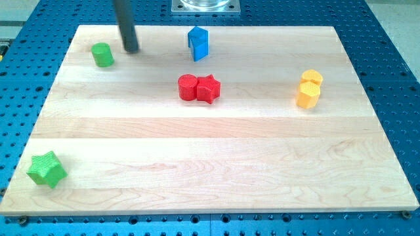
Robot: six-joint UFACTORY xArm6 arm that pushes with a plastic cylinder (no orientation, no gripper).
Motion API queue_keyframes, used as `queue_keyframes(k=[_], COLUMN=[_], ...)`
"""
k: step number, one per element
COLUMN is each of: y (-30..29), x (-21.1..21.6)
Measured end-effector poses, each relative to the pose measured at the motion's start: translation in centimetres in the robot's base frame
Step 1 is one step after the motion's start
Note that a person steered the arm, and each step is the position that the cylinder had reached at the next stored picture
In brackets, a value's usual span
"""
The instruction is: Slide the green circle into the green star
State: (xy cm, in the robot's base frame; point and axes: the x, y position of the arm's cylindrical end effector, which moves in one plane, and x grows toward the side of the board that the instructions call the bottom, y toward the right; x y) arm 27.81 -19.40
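Because the green circle [102,54] sits near the view's top-left corner of the counter [210,164] and the green star [46,170] lies well apart at the view's bottom-left, my tip [132,50] stands just beside the circle on its right, slightly toward the view's top, seemingly not touching it. That spot suits a push down and leftward, I judge, though the tip may need to come further round the top. No pincer exists here, only the rod; red, blue and yellow blocks lie clear of the path.
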Motion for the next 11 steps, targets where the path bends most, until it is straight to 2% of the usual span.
queue_keyframes(k=[1,2,3,4,5,6,8,9,11], y=[-5.5,-4.3,-4.4,-10.9,-11.1,-11.0,-10.8,-9.0,-4.2], x=[8.6,5.8,0.9,1.8,2.4,7.6,14.2,16.6,23.9])
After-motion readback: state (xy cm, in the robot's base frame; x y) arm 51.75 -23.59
